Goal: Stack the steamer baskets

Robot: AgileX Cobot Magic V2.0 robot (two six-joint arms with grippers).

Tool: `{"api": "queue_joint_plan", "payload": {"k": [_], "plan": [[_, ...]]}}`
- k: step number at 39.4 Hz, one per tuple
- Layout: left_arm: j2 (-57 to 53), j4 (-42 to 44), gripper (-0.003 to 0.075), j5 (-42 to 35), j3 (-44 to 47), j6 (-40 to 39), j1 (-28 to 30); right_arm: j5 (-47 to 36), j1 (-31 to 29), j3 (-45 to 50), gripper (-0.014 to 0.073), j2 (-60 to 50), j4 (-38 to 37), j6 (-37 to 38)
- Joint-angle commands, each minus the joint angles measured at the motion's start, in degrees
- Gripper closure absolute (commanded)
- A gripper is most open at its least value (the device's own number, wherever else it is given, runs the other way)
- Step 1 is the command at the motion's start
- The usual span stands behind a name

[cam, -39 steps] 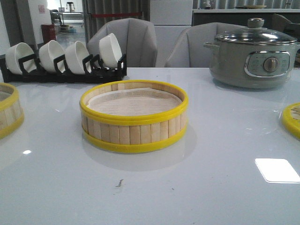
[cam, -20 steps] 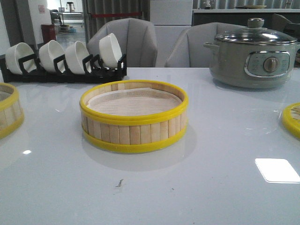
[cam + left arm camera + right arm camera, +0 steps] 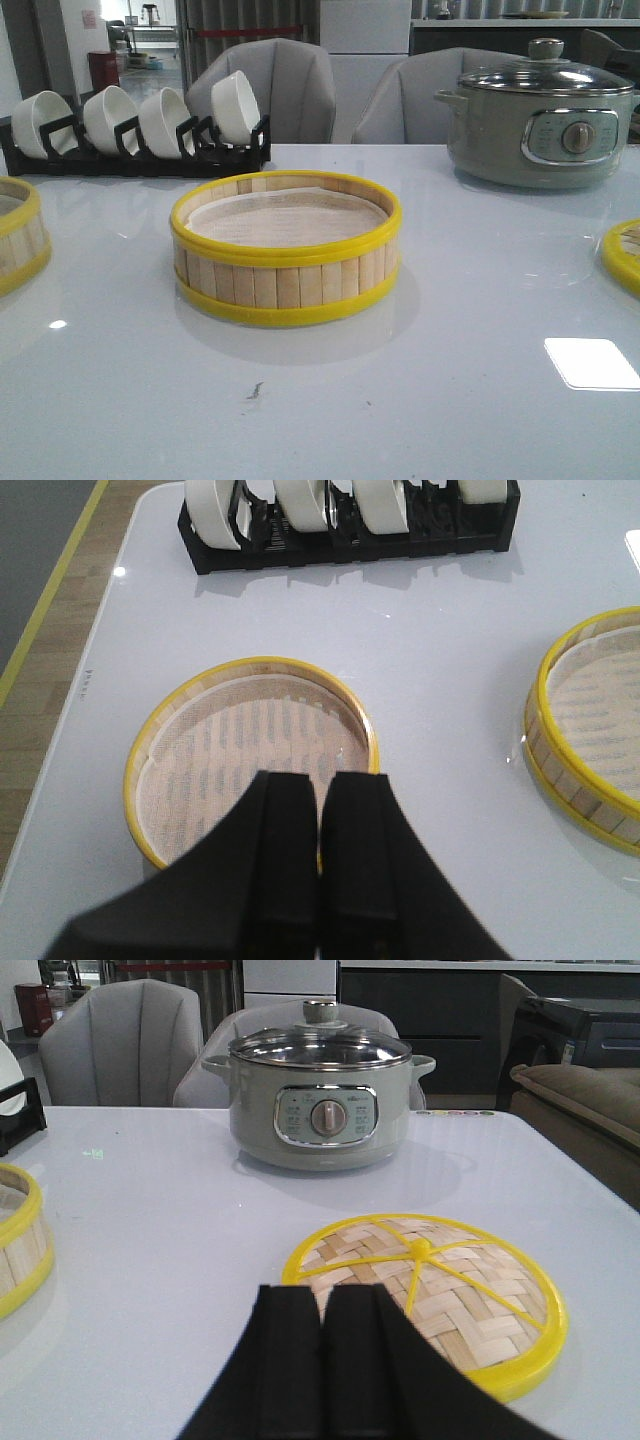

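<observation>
One steamer basket [image 3: 286, 250] with a yellow rim and white liner stands mid-table; it also shows in the left wrist view [image 3: 590, 730] and the right wrist view [image 3: 18, 1245]. A second steamer basket [image 3: 15, 240] sits at the table's left edge. In the left wrist view my left gripper [image 3: 322, 780] hangs above this second basket [image 3: 250, 740], shut and empty. The woven lid [image 3: 625, 255] lies at the table's right edge. My right gripper [image 3: 322, 1295] is shut and empty, just short of the lid [image 3: 440, 1290]. Neither gripper shows in the front view.
A black rack [image 3: 140, 155] with several white bowls [image 3: 235, 105] stands at the back left. A grey-green electric pot [image 3: 545, 120] with a glass lid stands at the back right. Grey chairs [image 3: 280, 90] are behind the table. The table's left edge [image 3: 70, 700] is close to the left basket.
</observation>
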Motion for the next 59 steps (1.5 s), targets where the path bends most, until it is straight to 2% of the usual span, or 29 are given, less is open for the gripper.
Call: {"api": "queue_joint_plan", "payload": {"k": [1, 10, 13, 16, 18, 22, 30, 36, 41, 59], "plan": [[-0.2, 0.2, 0.0627, -4.4, -2.2, -0.1, -0.4, -5.4, -0.4, -0.8, 0.0573, -1.2, -1.1, -1.4], [1.0, 0.2, 0.0627, -4.4, -2.2, -0.1, -0.4, -19.2, -0.3, -1.5, 0.0573, -1.2, -1.2, -0.8], [1.6, 0.2, 0.0627, -4.4, -2.2, -0.1, -0.4, -13.6, -0.3, -5.4, 0.0573, -1.2, -1.3, -0.8], [2.1, 0.4, 0.0627, -4.1, -2.2, -0.1, -0.4, -0.1, -0.3, -13.1, 0.0573, -0.4, -1.3, -0.7], [2.4, 0.4, 0.0627, -4.1, -2.2, -0.1, -0.4, 5.7, -0.2, -17.2, 0.0573, 1.5, -1.2, -0.1], [2.7, 0.4, 0.0627, -4.1, -2.2, -0.1, -0.4, 11.7, -0.1, -24.1, 0.0573, 9.5, 0.6, 4.4], [2.7, 0.4, 0.0627, -4.1, -2.2, -0.1, -0.4, 12.6, -0.1, -33.9, 0.0573, 34.0, 3.6, 6.0], [2.7, 0.5, 0.0627, -3.7, -2.2, -0.1, -0.4, 14.4, -0.1, -41.1, 0.0573, 45.7, 7.8, 6.0], [2.7, 0.5, 0.0627, -3.7, -2.2, -0.1, -0.4, 16.4, -0.1, -44.0, 0.0573, 49.8, 9.7, 6.0], [2.7, 0.5, 0.0627, -3.7, -2.2, -0.1, -0.4, 11.2, -0.1, -44.2, 0.0573, 50.7, 10.7, 6.0]]}}
